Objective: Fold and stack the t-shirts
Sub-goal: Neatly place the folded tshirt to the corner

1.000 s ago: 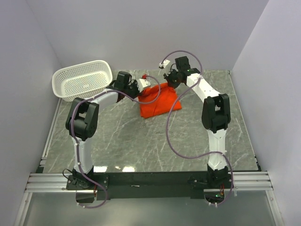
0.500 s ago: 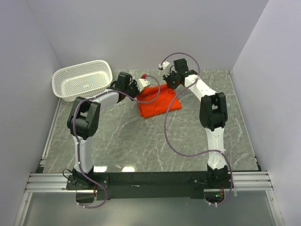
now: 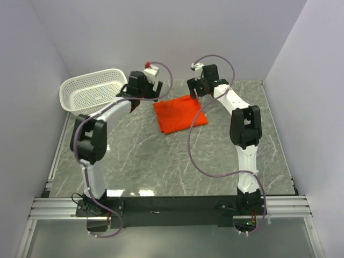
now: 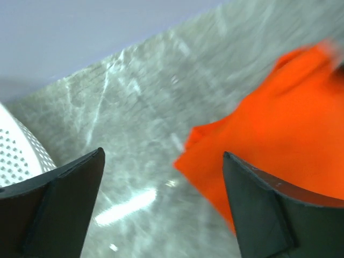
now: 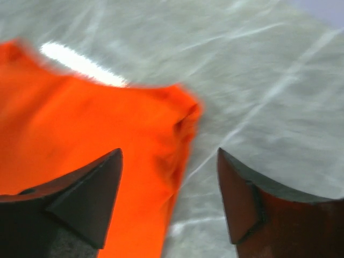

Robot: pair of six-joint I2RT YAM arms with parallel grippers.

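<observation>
Shirt: I see the orange-red shirt (image 3: 180,114) lying on the table (image 3: 161,161) as a compact, rough rectangle, at the far middle and turned a little askew to the table edges.
Left gripper: the left gripper (image 3: 149,91) hangs by the shirt's far left corner, between basket and cloth. In my left wrist view (image 4: 163,156) the fingers stand wide apart with nothing between them. Grey marble (image 4: 134,97) fills the gap, and the shirt's corner (image 4: 279,134) reaches in from the right.
Right gripper: the right gripper (image 3: 192,88) sits at the shirt's far right corner. In my right wrist view (image 5: 169,153) the fingers are spread wide and hold nothing. A rumpled edge of the shirt (image 5: 80,140) lies below the gap and the left finger, with bare table (image 5: 269,80) to the right.
Contact: I cannot tell from above whether either gripper touches the cloth. Both wrist views are blurred.
Basket: the white perforated basket (image 3: 91,94) stands at the far left, apart from the shirt. Its wall shows at the left edge of my left wrist view (image 4: 16,156).
</observation>
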